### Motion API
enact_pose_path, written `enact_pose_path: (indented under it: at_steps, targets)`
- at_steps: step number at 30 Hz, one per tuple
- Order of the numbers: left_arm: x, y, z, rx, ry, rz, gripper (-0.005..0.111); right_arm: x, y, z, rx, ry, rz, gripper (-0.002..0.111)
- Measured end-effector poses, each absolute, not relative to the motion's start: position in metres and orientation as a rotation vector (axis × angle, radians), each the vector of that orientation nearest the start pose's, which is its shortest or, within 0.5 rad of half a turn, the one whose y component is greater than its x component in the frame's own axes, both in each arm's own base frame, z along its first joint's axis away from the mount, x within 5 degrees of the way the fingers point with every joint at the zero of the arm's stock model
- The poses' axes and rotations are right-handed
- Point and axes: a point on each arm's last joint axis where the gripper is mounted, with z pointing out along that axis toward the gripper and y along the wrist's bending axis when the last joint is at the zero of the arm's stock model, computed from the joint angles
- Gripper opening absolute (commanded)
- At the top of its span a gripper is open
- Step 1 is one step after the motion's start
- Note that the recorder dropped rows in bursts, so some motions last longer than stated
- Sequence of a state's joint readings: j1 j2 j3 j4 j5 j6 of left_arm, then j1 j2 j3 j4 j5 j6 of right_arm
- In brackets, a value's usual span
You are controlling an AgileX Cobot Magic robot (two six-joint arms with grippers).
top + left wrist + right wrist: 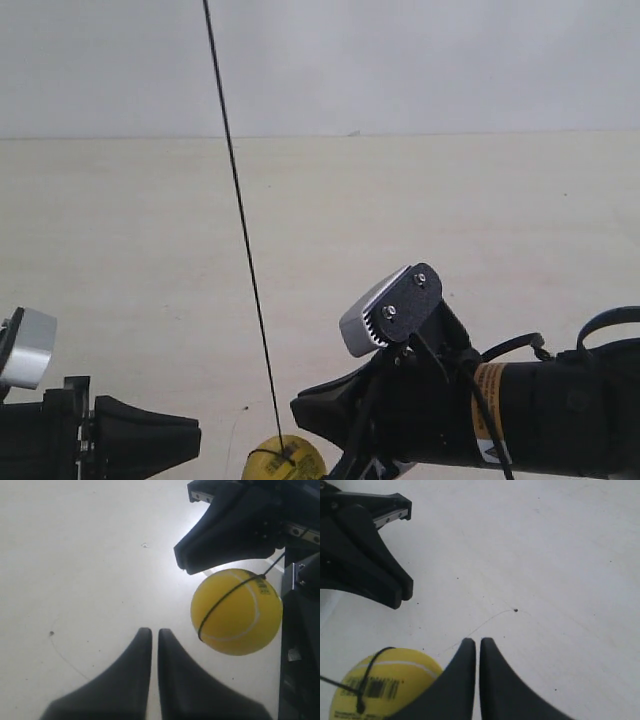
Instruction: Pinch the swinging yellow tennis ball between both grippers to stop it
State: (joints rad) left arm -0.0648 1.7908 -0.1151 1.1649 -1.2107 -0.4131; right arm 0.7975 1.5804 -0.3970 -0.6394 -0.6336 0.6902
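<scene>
Ball place: yellow tennis ball (236, 612) is hanging on a thin black cord (245, 250) low over the pale desk (480, 210), between the two tools.
Left tool: left tool (154, 631) is showing only a thin slit between its pointed fingers and is gripping nothing; the ball is sitting apart from its tips, off to one side.
Right tool: right tool (478, 641) is showing the same narrow slit and is holding nothing; the ball's barcoded side is lying just beside one finger, though I cannot tell whether they are touching.
Step, as I judge it: the tools are facing each other across the ball, and the pinch is not yet made.
Risk, glancing contact: pointed tips pressing off-centre on a round ball are likely sending it sideways out of the gap.
Risk, uneven arrival: one tool reaching the ball first would be pushing it and feeding the swing.
Risk, cord: the slanted cord is passing near the grey camera block (375, 315); snagging it would be jerking the ball.
Edges: the ball is lying at the exterior view's bottom edge, half cut off.
Open room: bare desk is stretching far behind both tools; clearance under the ball is not showing.
</scene>
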Motion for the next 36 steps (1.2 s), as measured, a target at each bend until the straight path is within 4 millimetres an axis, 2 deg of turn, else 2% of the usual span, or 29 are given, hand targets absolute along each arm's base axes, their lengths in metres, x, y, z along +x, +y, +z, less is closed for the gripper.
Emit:
enact_pose_path:
  at_steps: [8, 12, 19, 31, 36]
  targets:
    - [0.141, -0.100, 0.104, 0.922, 1.914, -1.125, 0.005, 0.150, 0.199, 0.146, -0.925, 2.047, 0.919, 0.000]
    - [0.139, -0.107, 0.105, 0.981, 1.885, -1.137, 0.005, 0.150, 0.196, 0.142, -0.934, 2.096, 0.863, 0.000]
    - [0.142, -0.107, 0.105, 0.957, 1.887, -1.110, 0.005, 0.150, 0.194, 0.139, -0.937, 2.135, 0.833, 0.000]
    - [0.142, -0.107, 0.105, 0.949, 1.889, -1.105, 0.005, 0.138, 0.204, 0.148, -0.979, 2.063, 1.091, 0.000]
    - [0.142, -0.107, 0.105, 0.949, 1.889, -1.105, 0.005, 0.137, 0.204, 0.148, -1.003, 2.050, 1.088, 0.000]
